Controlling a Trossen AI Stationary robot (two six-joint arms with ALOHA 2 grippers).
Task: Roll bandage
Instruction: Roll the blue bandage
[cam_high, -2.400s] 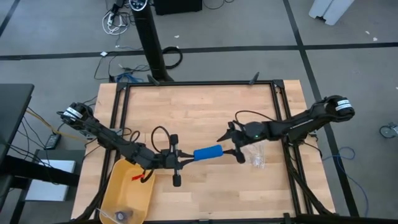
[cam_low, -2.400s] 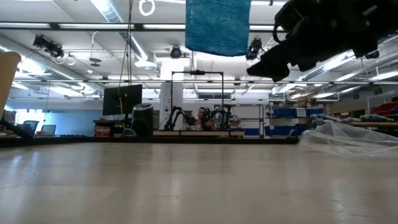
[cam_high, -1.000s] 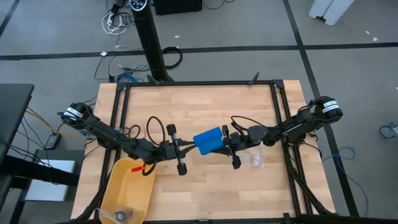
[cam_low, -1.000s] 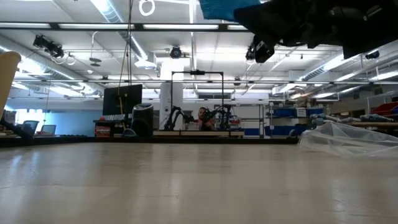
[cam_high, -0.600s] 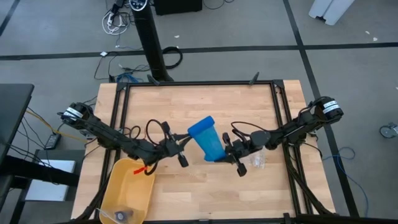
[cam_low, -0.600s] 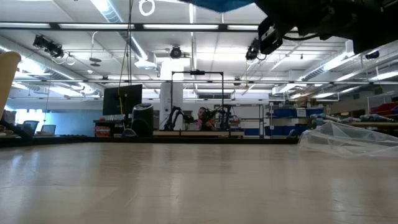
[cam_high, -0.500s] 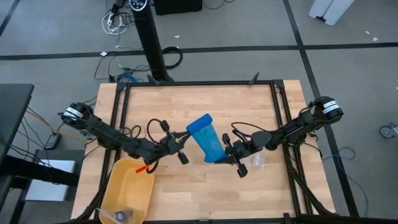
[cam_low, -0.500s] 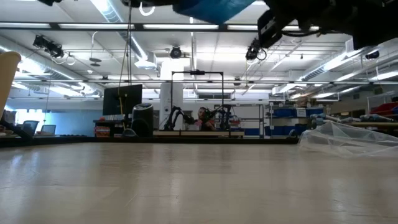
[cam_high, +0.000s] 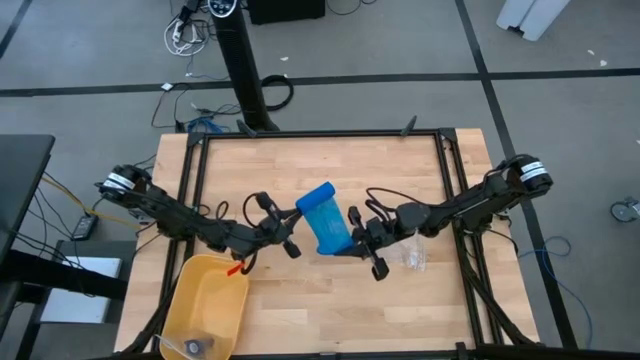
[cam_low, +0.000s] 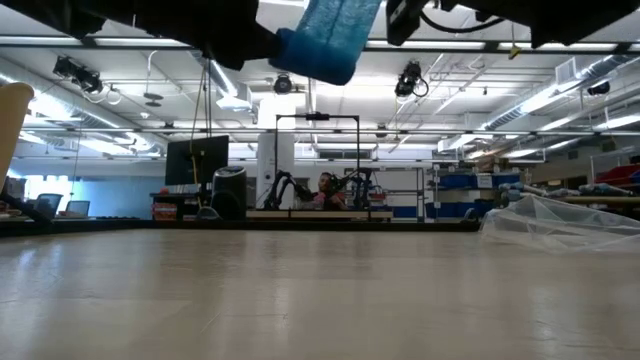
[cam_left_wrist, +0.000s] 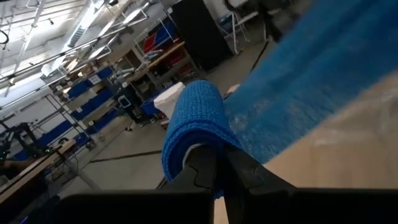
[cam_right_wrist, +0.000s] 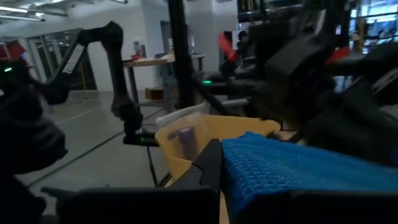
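Above mid-table, the left gripper (cam_high: 291, 238) and right gripper (cam_high: 353, 243) each pinched an end of the bandage (cam_high: 325, 218), held aloft between them.

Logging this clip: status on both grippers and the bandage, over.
Left gripper shut on bandage, rolled end. Right gripper shut on its other end. Bandage held in the air between them. Nothing in the way.

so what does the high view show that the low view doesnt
Only the high view shows the inside of the yellow bin, the whole wooden table inside its black frame, and both arms reaching in to the bandage's two ends. Only the low view shows the room behind, with monitors and shelving. Both show the blue bandage held clear above the table, and the clear plastic bag on the right.
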